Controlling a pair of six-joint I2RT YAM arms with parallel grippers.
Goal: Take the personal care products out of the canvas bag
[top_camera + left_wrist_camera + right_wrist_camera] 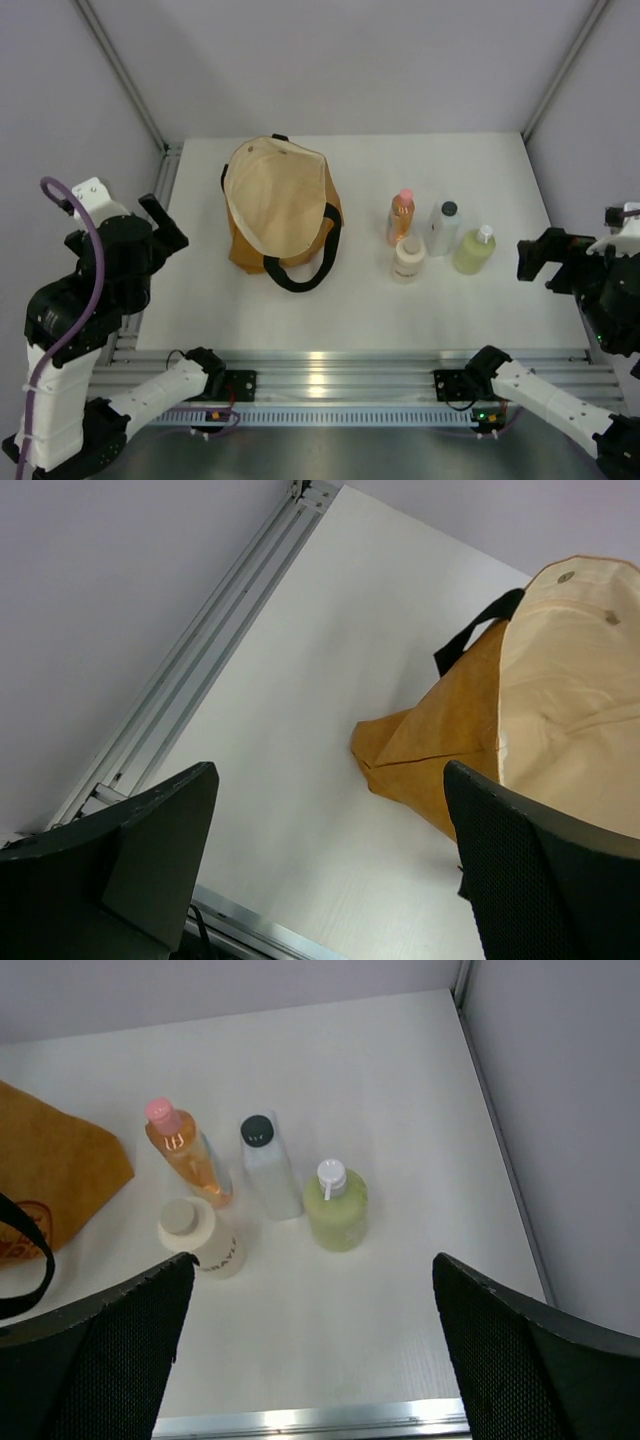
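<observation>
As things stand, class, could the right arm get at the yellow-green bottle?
Probably yes: the right gripper is open and faces the yellow-green bottle, which stands nearest it, with nothing between them.

Light is bright, even and diffuse, from overhead. The table [300,320] reads near white without clipping. Glare: one bright streak on the rail [320,360] in the top view. Shadows are soft and short. There is a faint one beside the bag [440,740], between the left fingers [130,870], and slight ones under the bottles [340,1210], beyond the right fingers [90,1360]. Both finger pairs are dark, underexposed and soft-focused. The top view is slightly soft.
</observation>
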